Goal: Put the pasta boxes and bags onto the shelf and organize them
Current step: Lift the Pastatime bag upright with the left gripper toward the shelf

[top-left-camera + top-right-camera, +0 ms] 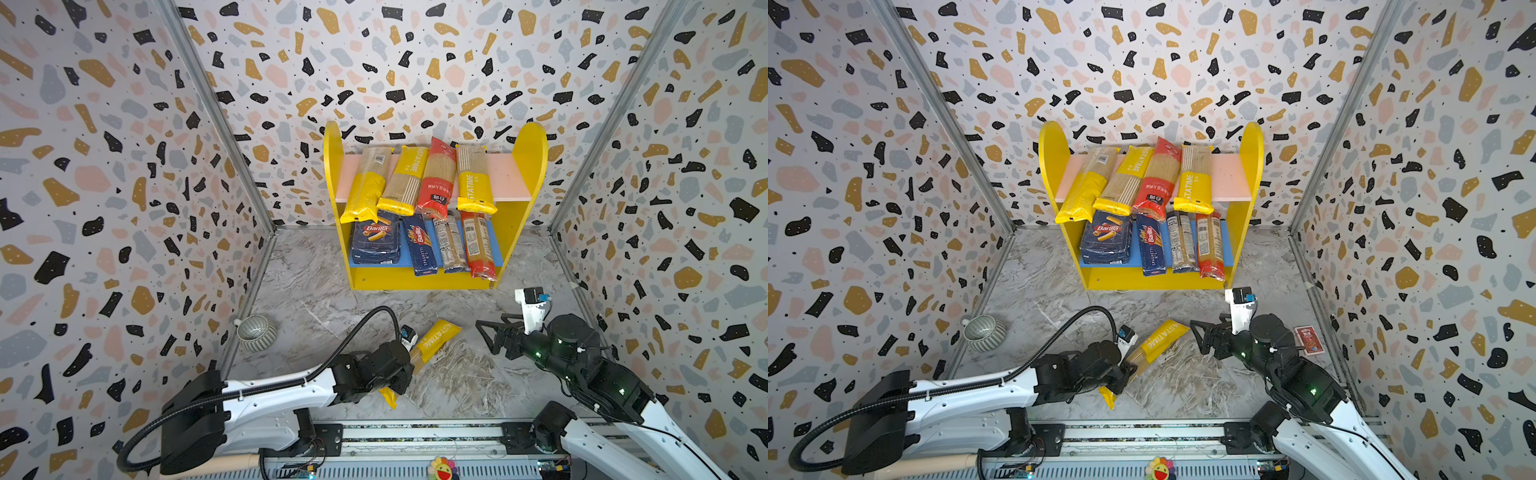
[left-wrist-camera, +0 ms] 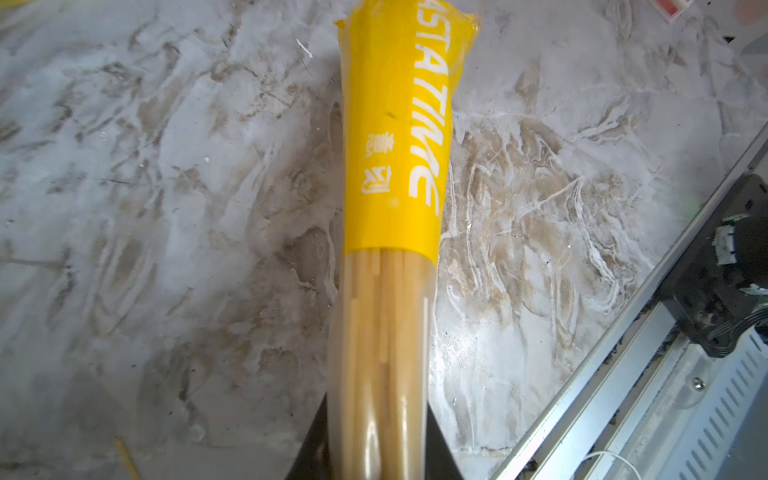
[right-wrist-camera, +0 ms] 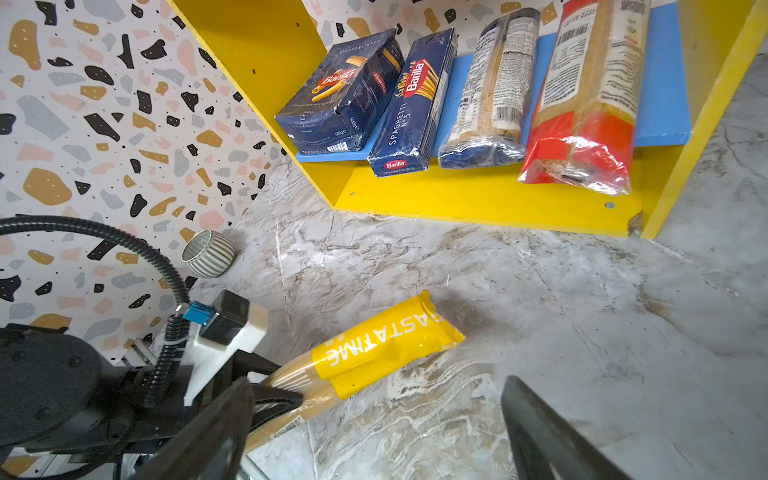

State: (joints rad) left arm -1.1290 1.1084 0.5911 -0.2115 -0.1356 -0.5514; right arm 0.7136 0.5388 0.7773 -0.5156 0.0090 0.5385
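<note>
**Step in hand: pick-up of the last item.** All other pasta items are already on the small two-tier shelf with yellow round-topped side panels [image 1: 528, 158].

- The pink upper board [image 1: 505, 174] carries three yellow-and-clear bags [image 1: 405, 178] and one red-and-clear bag [image 1: 436, 178]. All four overhang its front edge.
- The blue lower board [image 3: 660, 83] carries four items:
  - the wide dark blue Barilla rigatoni box [image 1: 376, 243]
  - the narrow dark blue Barilla spaghetti box [image 1: 420, 245]
  - a clear bag with a dark printed label [image 1: 451, 245]
  - a second red-and-clear bag [image 1: 478, 249]

**Item location.** One long yellow-and-clear "PASTATIME" spaghetti bag [image 1: 436, 338] is in front of the shelf, well apart from it. Its printed yellow end points toward the shelf.

**Gripper state.**
- The left gripper [image 1: 409, 370] is clamped on this bag at its clear middle section. That section of the bag is off the grey marble-pattern tabletop [image 1: 316, 291].
- The right gripper [image 1: 486, 337] holds nothing, with its jaws wide apart. It stands in front of the shelf's right side panel, near the bag's yellow end but not touching it.

**Next move (judgement).**
1. Raise the bag level and carry it toward the shelf.
2. Lay it on the bare part of the pink upper board, beside the right side panel.
3. Keep clear of the overhanging bags; a knock could tip one off the shelf.
4. If the yellow end sags, support it with the right gripper.
</note>
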